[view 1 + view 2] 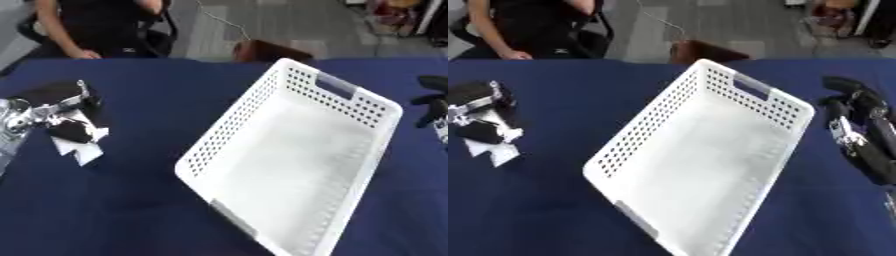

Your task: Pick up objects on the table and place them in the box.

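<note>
The left hand (61,112) sits at about 9 o'clock on the blue table (131,200), its fingers curled down over a white crumpled object (80,147) with a dark piece against it — paper or a wrapper, I cannot tell which. It looks like the grasp stage of the 1st pickup. The fingers seem closed around the upper part of the white thing, while its lower corner lies flat on the cloth.

The white perforated box (737,87) lies at the centre, tilted on a diagonal from 1 o'clock down to 6 o'clock, and appears empty. It stands well apart from the object, to that object's right.

To do this step well, I would gather the whole loose sheet into the grip before lifting, so no corner trails or slips free. Then raise it high enough to pass the box's near long wall, carry it toward 3 o'clock, and let go only once it is over the open floor.

The right hand (859,135) rests at 3 o'clock just beside the box — fingers relaxed and roughly straight, holding nothing.
</note>
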You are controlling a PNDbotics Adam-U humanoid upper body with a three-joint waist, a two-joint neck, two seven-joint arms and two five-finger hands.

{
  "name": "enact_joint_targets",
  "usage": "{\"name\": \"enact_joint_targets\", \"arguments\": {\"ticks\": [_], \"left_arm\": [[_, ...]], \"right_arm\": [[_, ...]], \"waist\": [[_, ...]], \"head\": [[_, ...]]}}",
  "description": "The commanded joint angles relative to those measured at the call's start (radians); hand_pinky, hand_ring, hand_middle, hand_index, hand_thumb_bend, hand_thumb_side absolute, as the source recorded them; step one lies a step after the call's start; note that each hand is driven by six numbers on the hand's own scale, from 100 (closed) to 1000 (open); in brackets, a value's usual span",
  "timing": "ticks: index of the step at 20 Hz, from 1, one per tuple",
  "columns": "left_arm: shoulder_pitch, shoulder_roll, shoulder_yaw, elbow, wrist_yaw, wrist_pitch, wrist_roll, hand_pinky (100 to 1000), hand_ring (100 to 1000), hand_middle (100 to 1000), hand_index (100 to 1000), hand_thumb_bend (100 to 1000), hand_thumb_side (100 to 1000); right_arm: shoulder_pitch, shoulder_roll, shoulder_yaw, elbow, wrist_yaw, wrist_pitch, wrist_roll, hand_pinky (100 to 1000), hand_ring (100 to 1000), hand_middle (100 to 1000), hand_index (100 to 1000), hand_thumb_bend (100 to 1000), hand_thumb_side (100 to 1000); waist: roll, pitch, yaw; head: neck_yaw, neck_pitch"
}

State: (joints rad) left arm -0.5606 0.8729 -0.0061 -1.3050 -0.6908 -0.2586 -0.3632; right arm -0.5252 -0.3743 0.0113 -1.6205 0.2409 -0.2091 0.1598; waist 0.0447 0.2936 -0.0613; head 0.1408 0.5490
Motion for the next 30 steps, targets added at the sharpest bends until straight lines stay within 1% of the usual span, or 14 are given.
{"name": "enact_joint_targets", "arguments": {"ticks": [1, 5, 6, 7, 8, 9, 10, 16, 20, 23, 25, 30], "left_arm": [[-0.019, 0.066, 0.014, -0.049, 0.022, -0.003, -0.008, 100, 100, 100, 173, 100, 311], [-0.017, 0.104, 0.013, -0.112, 0.069, -0.009, -0.026, 100, 100, 100, 173, 100, 307], [-0.016, 0.112, 0.014, -0.127, 0.085, -0.008, -0.032, 100, 100, 100, 173, 100, 362], [-0.016, 0.124, 0.014, -0.145, 0.101, -0.007, -0.037, 100, 100, 100, 173, 100, 303], [-0.016, 0.133, 0.015, -0.161, 0.117, -0.005, -0.044, 100, 100, 100, 173, 100, 302], [-0.019, 0.143, 0.014, -0.178, 0.132, -0.004, -0.049, 100, 100, 100, 173, 100, 355], [-0.020, 0.150, 0.014, -0.192, 0.147, -0.002, -0.056, 100, 100, 100, 173, 100, 302], [-0.057, 0.173, 0.005, -0.276, 0.229, 0.004, -0.090, 100, 100, 100, 173, 100, 308], [-0.100, 0.165, -0.019, -0.340, 0.273, 0.009, -0.120, 100, 100, 100, 173, 100, 314], [-0.152, 0.146, -0.047, -0.385, 0.302, -0.005, -0.150, 100, 100, 100, 173, 100, 315], [-0.196, 0.126, -0.067, -0.398, 0.319, 0.003, -0.174, 100, 100, 100, 173, 100, 315], [-0.288, 0.066, -0.108, -0.407, 0.332, -0.014, -0.220, 100, 100, 100, 173, 100, 317]], "right_arm": [[-0.010, -0.014, -0.008, -0.014, 0.000, 0.000, -0.002, 504, 733, 874, 874, 100, 758], [-0.004, -0.017, -0.009, -0.013, 0.000, 0.000, -0.003, 504, 733, 874, 874, 100, 758], [-0.002, -0.019, -0.010, -0.013, 0.001, 0.000, -0.004, 504, 733, 874, 874, 100, 759], [0.000, -0.020, -0.011, -0.012, 0.001, 0.001, -0.004, 504, 733, 874, 874, 100, 758], [0.002, -0.021, -0.011, -0.012, 0.001, 0.001, -0.005, 504, 733, 874, 874, 100, 758], [0.004, -0.022, -0.011, -0.011, 0.002, 0.001, -0.005, 504, 733, 874, 874, 100, 758], [0.006, -0.023, -0.011, -0.011, 0.002, 0.001, -0.005, 504, 733, 874, 874, 100, 758], [0.013, -0.026, -0.011, -0.009, 0.004, 0.002, -0.006, 504, 733, 874, 873, 100, 758], [0.013, -0.026, -0.008, -0.007, 0.005, 0.002, -0.004, 504, 733, 874, 873, 100, 756], [0.011, -0.025, -0.004, -0.006, 0.005, 0.002, -0.001, 505, 733, 874, 873, 100, 756], [0.010, -0.024, -0.002, -0.005, 0.005, 0.001, 0.001, 504, 733, 874, 873, 100, 756], [0.004, -0.019, 0.007, -0.004, 0.004, -0.001, 0.009, 505, 734, 874, 873, 100, 757]], "waist": [[0.004, -0.029, 0.003], [0.009, -0.036, 0.009], [0.010, -0.037, 0.011], [0.012, -0.040, 0.014], [0.013, -0.042, 0.016], [0.015, -0.045, 0.019], [0.016, -0.046, 0.021], [0.020, -0.058, 0.031], [0.020, -0.063, 0.035], [0.020, -0.065, 0.035], [0.020, -0.067, 0.034], [0.021, -0.067, 0.025]], "head": [[-0.014, -0.005], [-0.021, -0.001], [-0.022, 0.000], [-0.024, 0.002], [-0.026, 0.004], [-0.028, 0.006], [-0.030, 0.007], [-0.036, 0.011], [-0.034, 0.011], [-0.028, 0.009], [-0.024, 0.009], [-0.014, 0.007]]}}
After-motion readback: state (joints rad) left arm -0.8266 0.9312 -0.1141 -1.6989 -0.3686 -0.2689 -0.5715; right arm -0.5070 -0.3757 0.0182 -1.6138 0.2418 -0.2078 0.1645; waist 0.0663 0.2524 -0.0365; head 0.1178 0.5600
